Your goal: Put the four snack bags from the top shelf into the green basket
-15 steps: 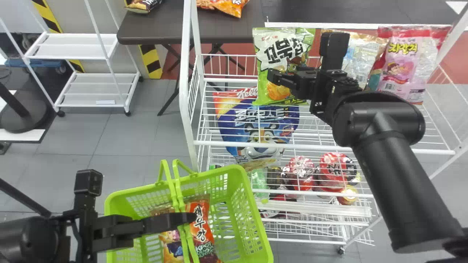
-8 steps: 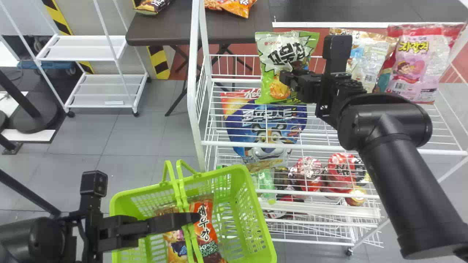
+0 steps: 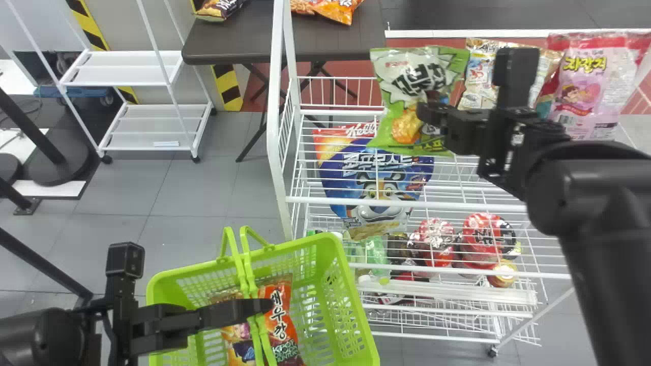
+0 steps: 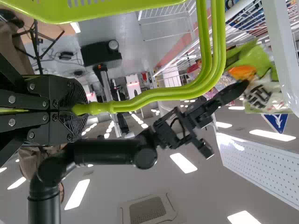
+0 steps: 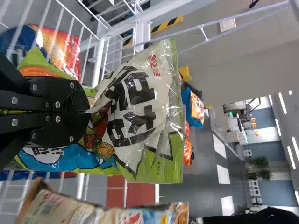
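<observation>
Lower left, head frame: my left jaws, clenched on the green basket by its handles. Upper centre: my right jaws, pinching the green-and-white bag; best lifted over the front rail, lowered clear of the handles.

Black tubular arms, rounded joints, boxy wrist housings, round silver screws, thin dark cable
</observation>
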